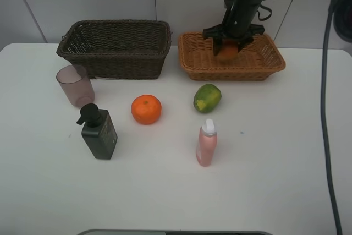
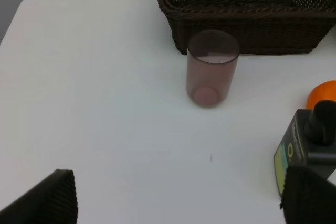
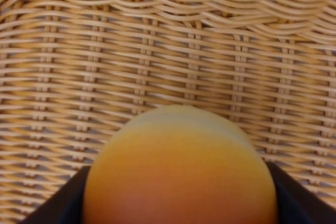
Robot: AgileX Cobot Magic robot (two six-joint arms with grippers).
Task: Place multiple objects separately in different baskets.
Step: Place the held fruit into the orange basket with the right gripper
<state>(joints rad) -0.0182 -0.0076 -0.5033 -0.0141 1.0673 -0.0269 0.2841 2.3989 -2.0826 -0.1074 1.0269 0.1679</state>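
Note:
My right gripper (image 1: 228,45) is down inside the light orange-tan basket (image 1: 269,64), shut on the red-orange fruit (image 1: 226,53). In the right wrist view the fruit (image 3: 178,171) fills the space between the dark fingers (image 3: 52,203) over the basket's weave (image 3: 168,51). The dark brown basket (image 1: 115,48) stands to its left. On the table are the mauve cup (image 1: 75,85), black pump bottle (image 1: 99,133), orange (image 1: 146,109), green-yellow fruit (image 1: 207,98) and pink bottle (image 1: 206,143). My left gripper (image 2: 178,203) is open and empty near the cup (image 2: 211,69) and pump bottle (image 2: 307,148).
The white table (image 1: 275,163) reaches the near edge. A wall stands behind the baskets. The right arm's black cable (image 1: 324,108) hangs down the right side. The dark basket (image 2: 247,9) and the orange (image 2: 323,94) show in the left wrist view.

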